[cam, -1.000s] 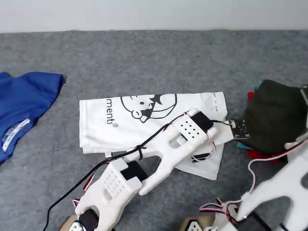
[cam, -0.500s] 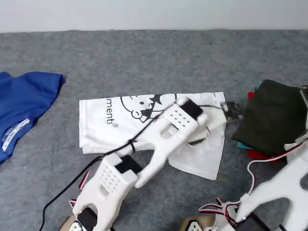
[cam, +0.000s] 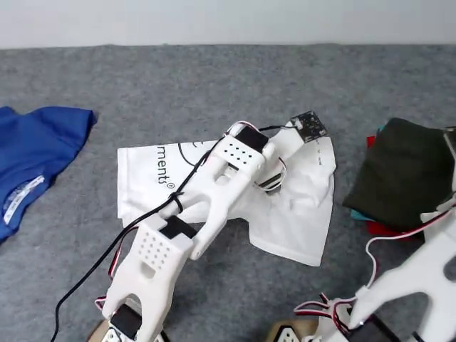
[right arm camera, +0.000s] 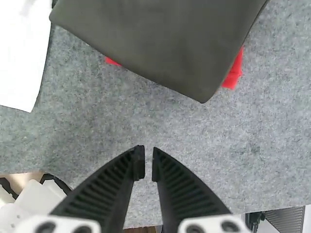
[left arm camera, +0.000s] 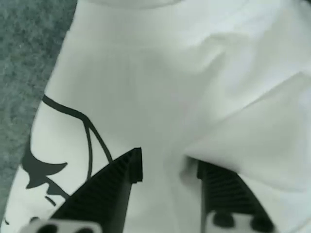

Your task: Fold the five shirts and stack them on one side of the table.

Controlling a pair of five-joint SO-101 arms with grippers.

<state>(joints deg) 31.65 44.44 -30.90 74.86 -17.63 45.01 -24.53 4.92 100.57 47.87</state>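
Observation:
A white shirt [cam: 171, 182] with a black cartoon print lies mid-table, its right part bunched and raised. My left gripper [left arm camera: 167, 170] sits over that raised part [cam: 299, 214], opening, with a fold of the white cloth [left arm camera: 160, 82] between its black fingers [left arm camera: 119, 177]. A blue shirt [cam: 32, 153] lies unfolded at the far left. At the right stands a stack of folded shirts with a dark olive one [cam: 402, 174] on top and red [right arm camera: 233, 73] and teal beneath. My right gripper [right arm camera: 145, 162] hangs shut over bare felt near the stack, holding nothing.
Grey felt [cam: 214, 85] covers the table, with open room along the back and between the white and blue shirts. The right arm's white links and cables [cam: 420, 274] stand at the front right, next to the stack.
The left arm swung back and to the left, dragging the white shirt's right side with it, so the cloth there lifted and bunched. The right arm kept still.

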